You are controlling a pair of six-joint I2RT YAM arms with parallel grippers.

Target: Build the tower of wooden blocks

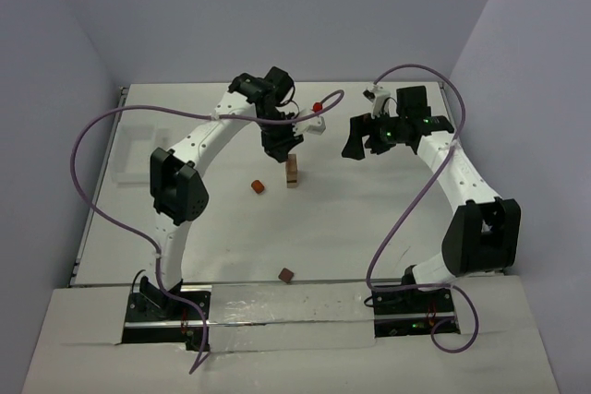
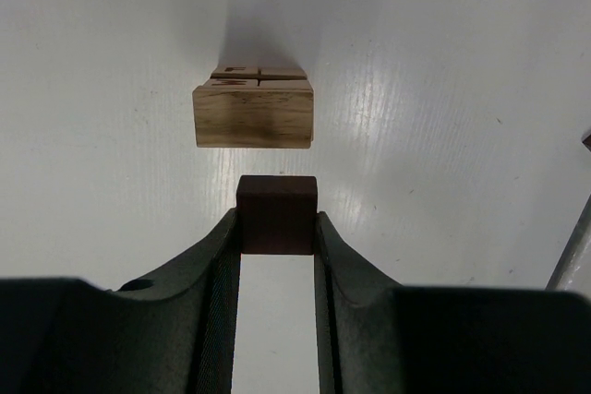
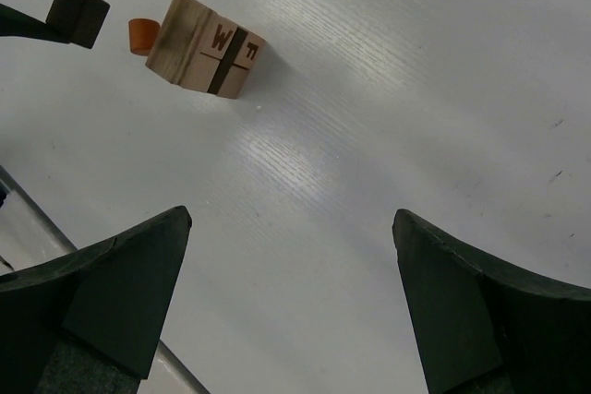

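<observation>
Left wrist view: a dark brown block (image 2: pixel 277 214) is gripped between the jaws of the left gripper (image 2: pixel 277 232) and is held just above the top of the tower (image 2: pixel 254 117), not touching it. The tower is made of pale tan blocks and stands near the middle of the table (image 1: pixel 369 219). The right gripper (image 3: pixel 291 256) is seen wide open and empty, to the right of the tower. A reddish-brown block (image 1: pixel 258 187) is seen on the table left of the tower, and another dark block (image 1: pixel 286 274) nearer to the arm bases.
</observation>
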